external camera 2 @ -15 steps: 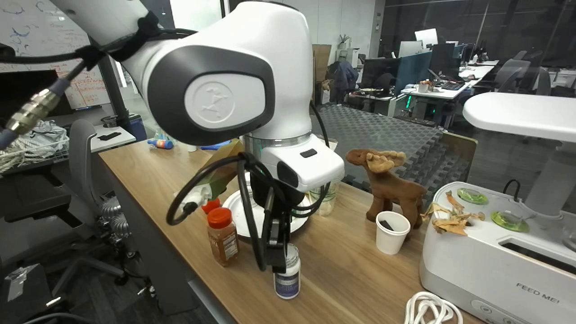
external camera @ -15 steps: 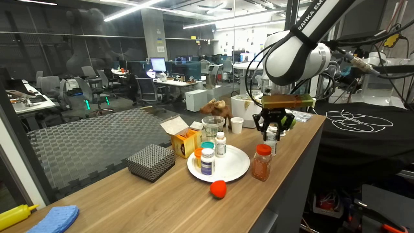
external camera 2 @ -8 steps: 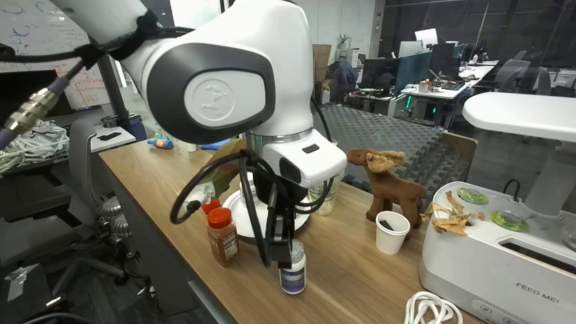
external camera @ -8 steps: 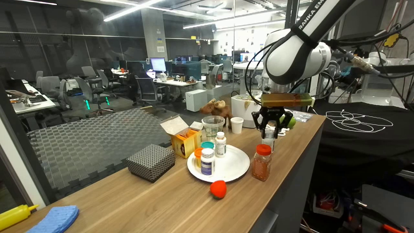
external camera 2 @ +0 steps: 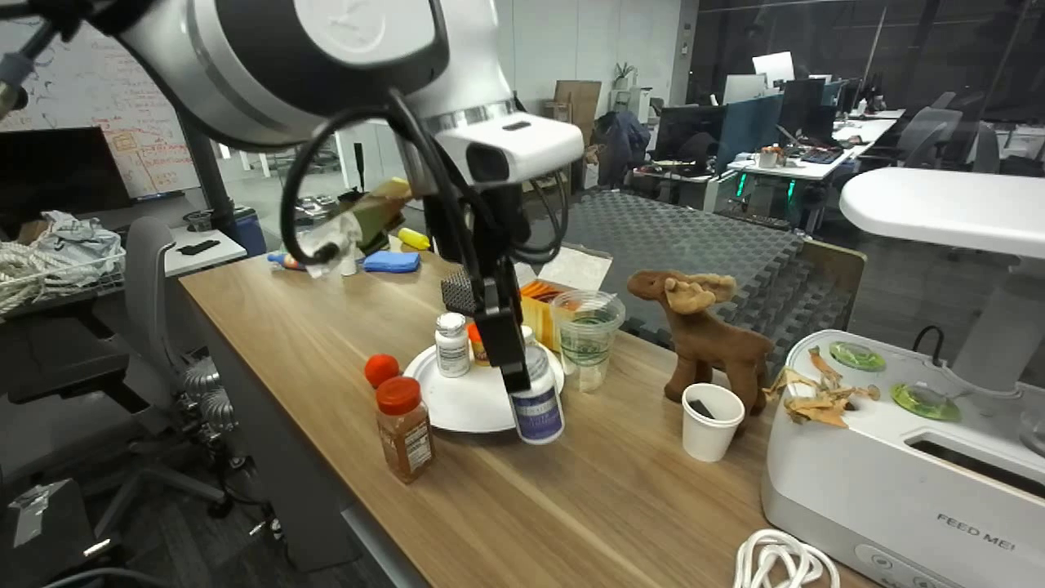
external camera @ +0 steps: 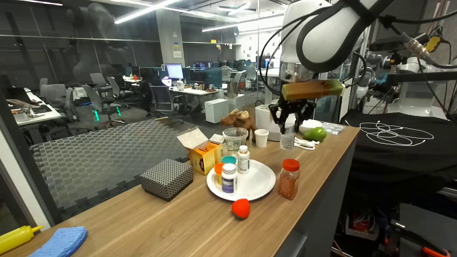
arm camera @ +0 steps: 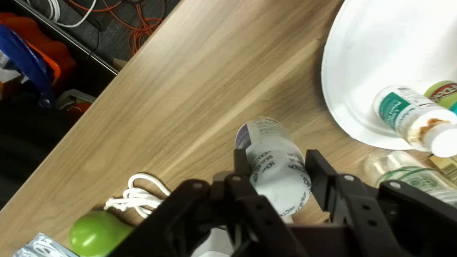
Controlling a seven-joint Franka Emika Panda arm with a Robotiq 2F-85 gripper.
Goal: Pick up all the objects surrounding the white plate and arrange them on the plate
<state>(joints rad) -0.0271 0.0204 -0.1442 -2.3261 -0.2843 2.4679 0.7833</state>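
Note:
My gripper (arm camera: 276, 157) is shut on a white-capped bottle (arm camera: 266, 132) with a purple label, its fingers on either side of the cap. In an exterior view this held bottle (external camera 2: 539, 412) hangs above the table, slightly tilted, near the rim of the white plate (external camera 2: 465, 415). On the plate stand another purple-labelled bottle (external camera: 229, 184), a slimmer white bottle (external camera: 243, 162), an orange-lidded tub (external camera: 218, 171) and a teal-lidded one (external camera: 229, 159). Off the plate are a red-lidded spice jar (external camera: 289, 182) and a red strawberry-like ball (external camera: 241, 208).
Behind the plate stand an open yellow carton (external camera: 205, 157), a clear plastic cup (external camera: 235, 139), a white paper cup (external camera 2: 712, 420) and a plush moose (external camera 2: 718, 343). A grey patterned box (external camera: 167, 178) is beside the carton. White cord (arm camera: 137, 196) and a green fruit (arm camera: 98, 233) lie nearby.
The gripper has risen with the bottle, which has left the table and now tilts a little. The spice jar, the ball and the things on the plate have stayed put.

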